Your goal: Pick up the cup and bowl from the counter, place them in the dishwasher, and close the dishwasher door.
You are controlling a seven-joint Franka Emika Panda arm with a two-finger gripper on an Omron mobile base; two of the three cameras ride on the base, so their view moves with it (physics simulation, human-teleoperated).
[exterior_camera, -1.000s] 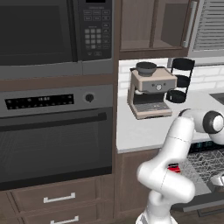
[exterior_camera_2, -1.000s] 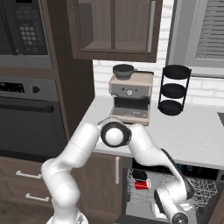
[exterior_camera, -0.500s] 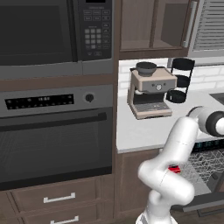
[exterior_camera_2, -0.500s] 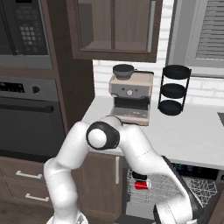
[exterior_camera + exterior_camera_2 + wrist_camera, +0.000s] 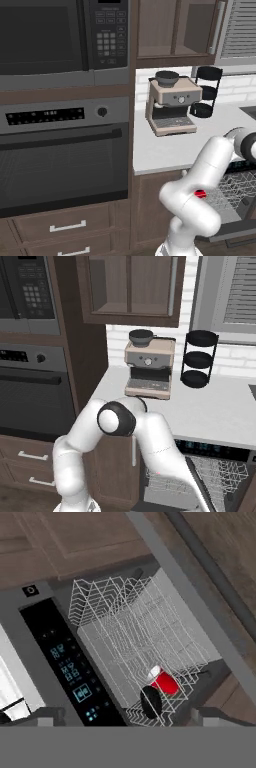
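The dishwasher [image 5: 70, 671] stands open, its dark top strip lit with teal lights and its grey wire rack [image 5: 135, 637] pulled out over the lowered dishwasher door [image 5: 172, 587]. The red cup [image 5: 164, 682] lies on its side near the rack's corner. A dark round bowl [image 5: 151, 702] stands on edge right beside it. My gripper [image 5: 131, 717] hovers above the rack, open and holding nothing, its fingertips [image 5: 47, 716] far apart. The rack [image 5: 240, 190] [image 5: 220, 476] sits under the light counter [image 5: 165, 150] [image 5: 220, 406], and my forearm crosses in front of it.
A coffee machine [image 5: 172, 107] [image 5: 149, 368] and a black tiered stand [image 5: 206, 92] [image 5: 198, 358] stand at the back of the counter. A black oven [image 5: 60, 150] with drawers below fills the left. Wood cabinets hang overhead.
The arm has swung: its elbow has moved left and slightly down in the right base view, and the forearm now covers the cup in the rack. The gripper stays open.
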